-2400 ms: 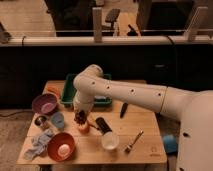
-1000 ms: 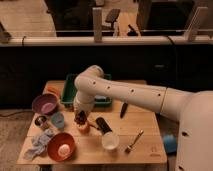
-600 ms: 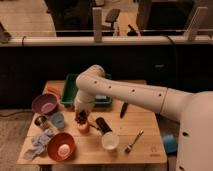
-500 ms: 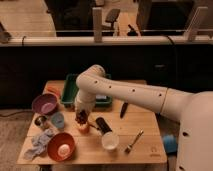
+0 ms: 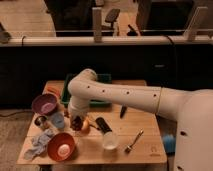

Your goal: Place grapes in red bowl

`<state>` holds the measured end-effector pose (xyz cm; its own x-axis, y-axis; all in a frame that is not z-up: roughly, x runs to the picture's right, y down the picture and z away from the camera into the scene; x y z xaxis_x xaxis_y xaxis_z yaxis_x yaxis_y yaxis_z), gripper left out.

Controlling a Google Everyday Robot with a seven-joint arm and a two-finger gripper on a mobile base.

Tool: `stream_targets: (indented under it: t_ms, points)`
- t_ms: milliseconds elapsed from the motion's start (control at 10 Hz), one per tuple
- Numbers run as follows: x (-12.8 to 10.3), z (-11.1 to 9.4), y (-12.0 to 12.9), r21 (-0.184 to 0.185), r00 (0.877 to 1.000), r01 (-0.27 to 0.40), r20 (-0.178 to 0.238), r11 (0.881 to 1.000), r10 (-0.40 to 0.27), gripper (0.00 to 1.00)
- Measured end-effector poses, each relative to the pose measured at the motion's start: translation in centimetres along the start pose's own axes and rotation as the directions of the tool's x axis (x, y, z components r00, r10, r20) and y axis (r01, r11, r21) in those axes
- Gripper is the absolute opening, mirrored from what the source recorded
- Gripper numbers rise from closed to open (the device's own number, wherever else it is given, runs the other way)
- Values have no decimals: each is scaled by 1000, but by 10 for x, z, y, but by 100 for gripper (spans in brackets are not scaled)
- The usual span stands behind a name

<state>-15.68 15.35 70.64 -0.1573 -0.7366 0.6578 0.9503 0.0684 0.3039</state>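
The red bowl point(image 5: 61, 146) sits at the front left of the wooden table point(image 5: 145, 150), with a paler centre. My gripper point(image 5: 76, 121) points down at the end of the white arm, just right of and behind the bowl, low over the table. A small dark lump at the gripper looks like the grapes point(image 5: 75, 123); I cannot tell whether they are held or lying on the table. An orange fruit point(image 5: 85, 125) lies right beside them.
A purple bowl point(image 5: 45, 104) stands at the left, with a small blue cup point(image 5: 57, 120) and a dark can point(image 5: 41, 121) near it. A grey cloth point(image 5: 37, 145) lies front left. A dark bottle point(image 5: 102, 124), white cup point(image 5: 110, 141), fork point(image 5: 132, 141), black marker point(image 5: 122, 111) and green tray point(image 5: 102, 78) are also there.
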Motion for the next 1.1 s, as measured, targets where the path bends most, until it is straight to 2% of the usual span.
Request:
stream_targets:
  t_ms: [300,600,1100]
  points:
    - [-21,11,-32,-11,996,79,32,997,-78,0]
    - [-37,27,-55,-26,985,152,85,988,-150,0]
    - [-62,53,-67,-40,969,206,150,978,-198,0]
